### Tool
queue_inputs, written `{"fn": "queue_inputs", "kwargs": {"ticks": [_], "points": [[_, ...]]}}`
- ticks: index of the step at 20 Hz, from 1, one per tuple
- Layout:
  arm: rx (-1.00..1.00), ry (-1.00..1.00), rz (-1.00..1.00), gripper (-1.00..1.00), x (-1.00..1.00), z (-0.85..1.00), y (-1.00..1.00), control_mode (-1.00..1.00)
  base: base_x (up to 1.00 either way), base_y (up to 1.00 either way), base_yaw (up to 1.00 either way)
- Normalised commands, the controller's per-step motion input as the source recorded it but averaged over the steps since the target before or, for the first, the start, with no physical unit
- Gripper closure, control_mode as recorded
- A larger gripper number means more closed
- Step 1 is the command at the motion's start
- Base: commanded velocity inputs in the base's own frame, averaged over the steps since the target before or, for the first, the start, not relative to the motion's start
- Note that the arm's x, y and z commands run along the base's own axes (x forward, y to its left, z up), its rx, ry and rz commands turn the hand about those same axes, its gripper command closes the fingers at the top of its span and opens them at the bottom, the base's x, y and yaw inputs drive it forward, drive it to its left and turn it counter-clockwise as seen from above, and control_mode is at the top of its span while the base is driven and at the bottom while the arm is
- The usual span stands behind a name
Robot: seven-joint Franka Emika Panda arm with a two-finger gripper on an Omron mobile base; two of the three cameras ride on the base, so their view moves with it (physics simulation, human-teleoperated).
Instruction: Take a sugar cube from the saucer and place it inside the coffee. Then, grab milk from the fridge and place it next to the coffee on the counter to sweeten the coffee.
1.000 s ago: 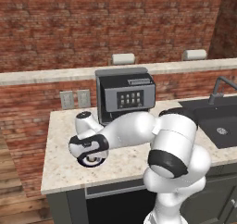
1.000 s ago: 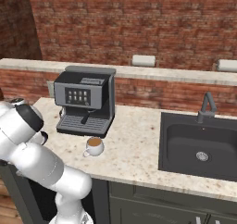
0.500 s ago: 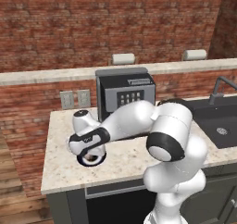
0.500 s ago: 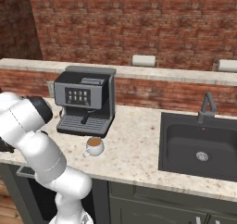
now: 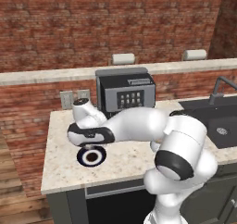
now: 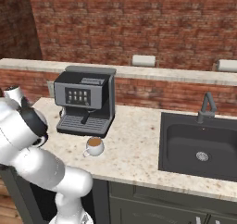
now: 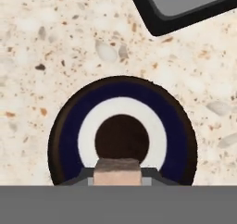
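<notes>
The white arm is reaching low over the left part of the counter [image 5: 125,160], with its wrist hanging directly above the saucer [image 5: 91,157]. In the hand view the saucer [image 7: 122,133] is lying flat on the speckled stone, its dark navy rim enclosing a white ring and a dark centre. The sugar cube [image 7: 116,172] is held above that saucer, pale tan on its face and darker along its top, and the gripper [image 7: 116,177] is pinching it: the jaws are drawn together on the cube's two sides (just a sliver of each dark finger is showing beside it). The cube is lifted clear of the saucer.

A black corner of the espresso machine [image 7: 185,8] is showing near the saucer, apart from it.

In the right base view the coffee [image 6: 94,146] is standing upright on the counter [image 6: 134,144] just in front of the espresso machine [image 6: 85,105], its brown surface visible inside the white cup. The sink [image 6: 201,146] is lying well apart to the right.
</notes>
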Motion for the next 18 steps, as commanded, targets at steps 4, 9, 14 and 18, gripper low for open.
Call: {"fn": "queue_inputs", "kwargs": {"ticks": [4,9,14,18], "points": [[0.07,-0.18,0.00,1.00,-0.36,0.62,-0.86,-1.00,0.00,0.00,0.00],[0.09,-0.09,0.00,1.00,-0.23,0.59,-1.00,-1.00,0.00,0.00,0.00],[0.07,-0.01,0.00,1.00,-0.11,0.39,-1.00,-1.00,0.00,0.00,0.00],[0.02,0.00,0.00,1.00,0.00,0.19,-1.00,-1.00,0.00,0.00,0.00]]}}
